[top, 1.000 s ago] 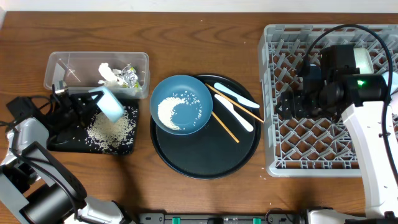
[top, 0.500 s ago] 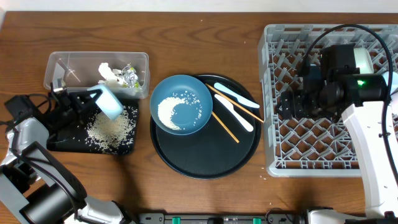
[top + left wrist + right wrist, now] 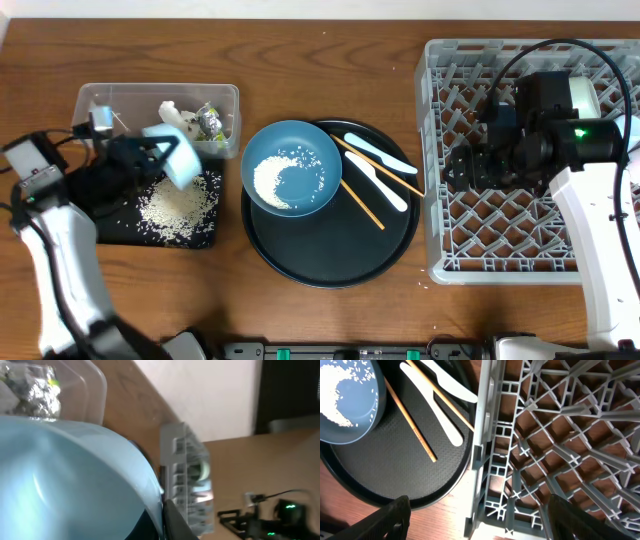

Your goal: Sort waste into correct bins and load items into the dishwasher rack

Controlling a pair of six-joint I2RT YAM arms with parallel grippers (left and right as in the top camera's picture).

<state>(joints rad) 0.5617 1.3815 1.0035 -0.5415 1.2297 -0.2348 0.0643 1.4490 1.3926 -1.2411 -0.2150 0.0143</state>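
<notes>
- The left gripper is closed on a pale blue cup. It holds the cup tilted, above the spot where the tub meets the black tray, near the desk's left edge.
- In the left wrist view the cup fills the lower left of the frame, and the fingers themselves are barely seen.
- The clear tub sits by the far left corner. It holds crumpled tissue and a shiny wrapper.
- The black tray lies just in front of the tub, touching it, with a heap of rice on it.
- The round tray is at mid desk. The blue dish sits on its left part with rice in it.
- Two chopsticks and two knives lie loose on the round tray, right of the dish. One chopstick lies between the knives.
- The rack fills the desk's right edge.
- The right gripper hangs over the rack's left side with its jaws spread wide and nothing between them.
</notes>
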